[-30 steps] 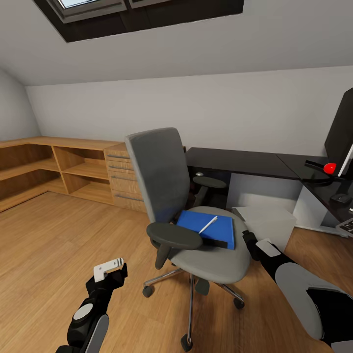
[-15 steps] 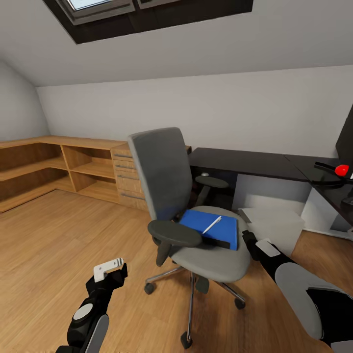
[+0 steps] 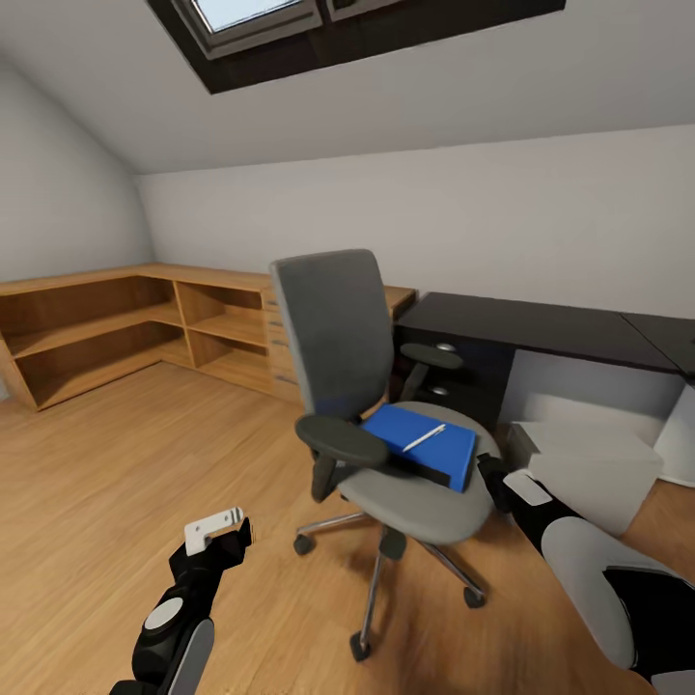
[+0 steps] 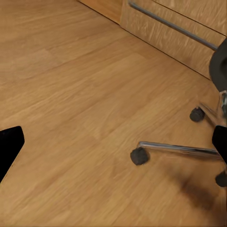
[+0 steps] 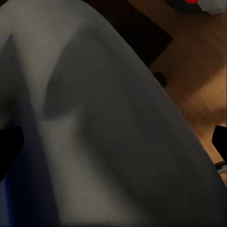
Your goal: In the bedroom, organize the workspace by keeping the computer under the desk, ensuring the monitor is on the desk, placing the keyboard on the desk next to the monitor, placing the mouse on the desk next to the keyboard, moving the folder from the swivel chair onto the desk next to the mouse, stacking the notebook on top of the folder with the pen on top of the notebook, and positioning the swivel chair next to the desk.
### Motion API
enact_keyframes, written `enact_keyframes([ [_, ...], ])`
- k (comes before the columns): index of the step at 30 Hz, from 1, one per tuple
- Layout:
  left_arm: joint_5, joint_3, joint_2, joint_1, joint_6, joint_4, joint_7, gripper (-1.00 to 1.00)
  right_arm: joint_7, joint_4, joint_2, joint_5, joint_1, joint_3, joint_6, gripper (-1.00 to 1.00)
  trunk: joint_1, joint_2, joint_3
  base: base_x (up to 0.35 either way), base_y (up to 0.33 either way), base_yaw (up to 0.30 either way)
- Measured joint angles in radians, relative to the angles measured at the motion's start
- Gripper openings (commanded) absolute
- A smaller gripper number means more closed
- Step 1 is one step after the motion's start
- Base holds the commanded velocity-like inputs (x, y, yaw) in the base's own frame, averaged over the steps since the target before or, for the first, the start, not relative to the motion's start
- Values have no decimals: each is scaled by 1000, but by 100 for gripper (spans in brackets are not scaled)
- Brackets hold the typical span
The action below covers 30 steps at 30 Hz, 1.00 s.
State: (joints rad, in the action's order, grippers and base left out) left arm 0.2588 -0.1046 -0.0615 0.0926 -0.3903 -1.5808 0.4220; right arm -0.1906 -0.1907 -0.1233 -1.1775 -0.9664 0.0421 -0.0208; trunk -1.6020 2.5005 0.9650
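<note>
L gripper (image 3: 220, 529) hangs low over wood floor (image 3: 116, 463), fingers spread wide, holding nothing; L wrist view shows chair's chrome base w/ casters (image 4: 138, 155). R gripper (image 3: 494, 480) sits just beside seat edge of swivel chair (image 3: 386, 425), fingertips spread, nothing between them. Blue folder (image 3: 425, 446) lies on seat, pen (image 3: 423, 438) on top. Desk (image 3: 541, 333) behind chair, computer (image 3: 594, 463) on floor by it.

swivel chair (image 3: 386, 386): grey seat and back, black armrests, chrome base
folder (image 3: 422, 444): bright blue, black spine edge
pen (image 3: 424, 438): white
counter (image 3: 541, 326): glossy black top
computer (image 3: 589, 463): light grey
floor (image 3: 116, 463): warm wood grain
wooden cabinet (image 3: 125, 323): light oak
</note>
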Motion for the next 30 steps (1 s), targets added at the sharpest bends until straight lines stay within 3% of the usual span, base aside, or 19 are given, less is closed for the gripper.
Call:
enact_keyframes([
  [11,0,-1,0,0,0,1,0,100,1,-1,0,4,0,3,1,100,0,0,0,0,0,264],
  [17,0,-1,0,0,0,2,0,100,5,-4,-3,-8,0,-3,5,100,0,0,0,0,0,25],
  [21,0,-2,-1,0,0,3,1,100,5,-2,-18,-9,0,-2,6,100,0,0,0,0,0,0],
  [26,0,-2,-2,0,0,4,1,100,5,-1,-55,-9,0,0,10,100,0,0,0,0,0,0],
  [30,0,-2,-2,0,0,4,0,100,5,-1,-63,-10,0,1,12,100,0,0,0,0,0,0],
])
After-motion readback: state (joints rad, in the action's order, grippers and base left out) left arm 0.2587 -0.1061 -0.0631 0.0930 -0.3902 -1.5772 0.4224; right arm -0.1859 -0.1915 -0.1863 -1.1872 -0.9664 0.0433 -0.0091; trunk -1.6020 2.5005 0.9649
